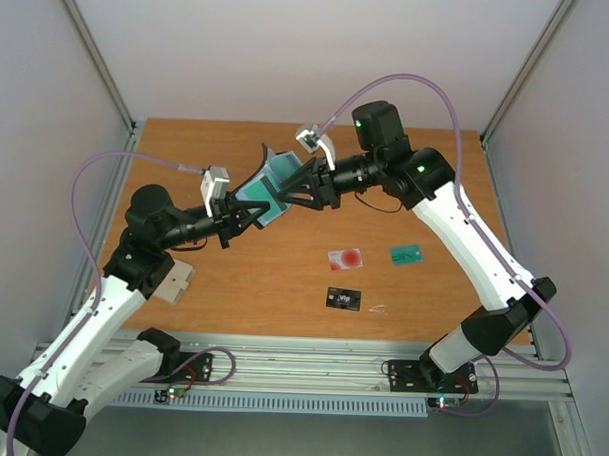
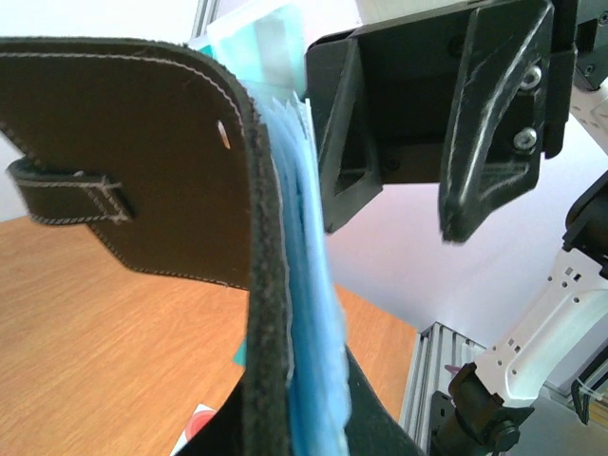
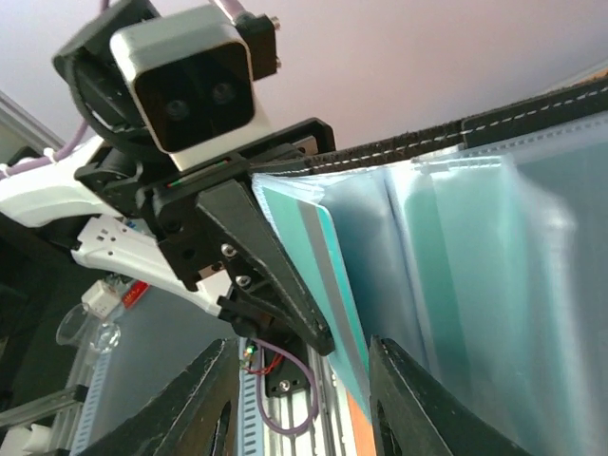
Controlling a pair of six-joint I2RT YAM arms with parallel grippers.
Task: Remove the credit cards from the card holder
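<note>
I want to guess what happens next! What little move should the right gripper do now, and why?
Probably ease the open, empty right gripper onto the edge of a teal card and pinch it. The left gripper holds the card holder up open, teal cards show in its sleeves, and three cards already lie on the table.

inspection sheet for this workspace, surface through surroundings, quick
surface: wooden table, three cards lying on it
job's things: card holder held up off the table, opened; whitish card with red spot, teal card and black card flat on the table; another teal card inside the holder
clutter: pale flat object beside the left arm
grippers: left gripper shut on card holder; right gripper open, at the sleeves
cables: purple cables loop from both wrists
surroundings: white walls, metal frame rails
</note>
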